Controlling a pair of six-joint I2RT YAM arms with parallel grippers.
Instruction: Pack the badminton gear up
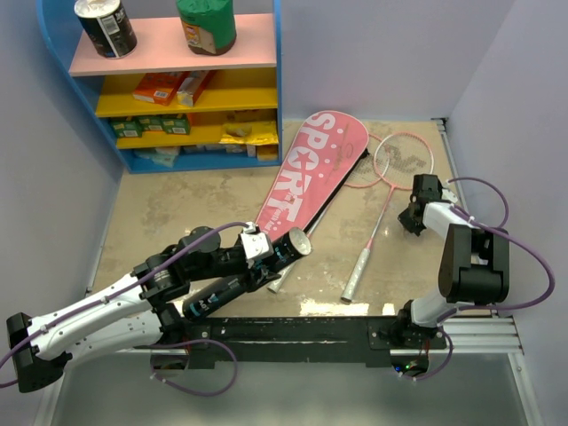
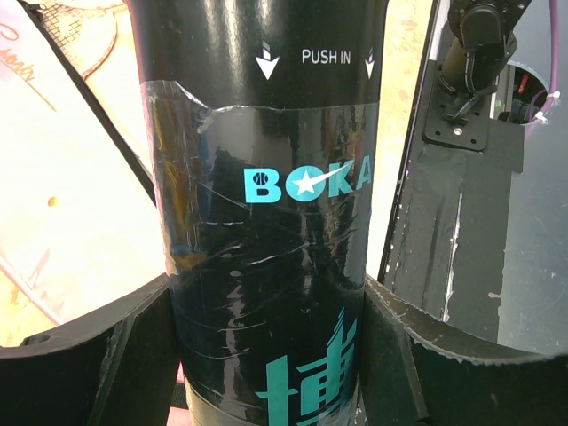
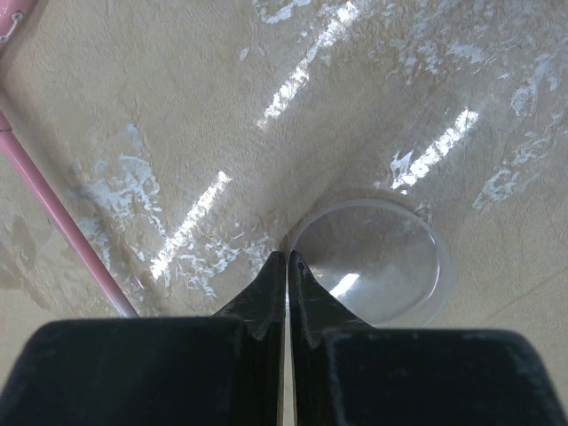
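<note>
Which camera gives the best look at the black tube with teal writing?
The left wrist view: the black tube fills the frame, clamped in the left gripper, with BOKA and PUSH IN readable. The top external view shows it small and slanted. The right wrist view does not show it.

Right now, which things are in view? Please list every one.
cover: one, pink, table centre
racket: one whole, pink frame, right of cover
tube: one, black with teal letters, in left gripper
lid: one, clear, on table
shelf: one, blue, far left
cans: two, black and green, top shelf
boxes: several, orange and green, lower shelves
table: one, beige
left gripper: black, shut on tube
right gripper: black, shut, at lid's edge
</note>
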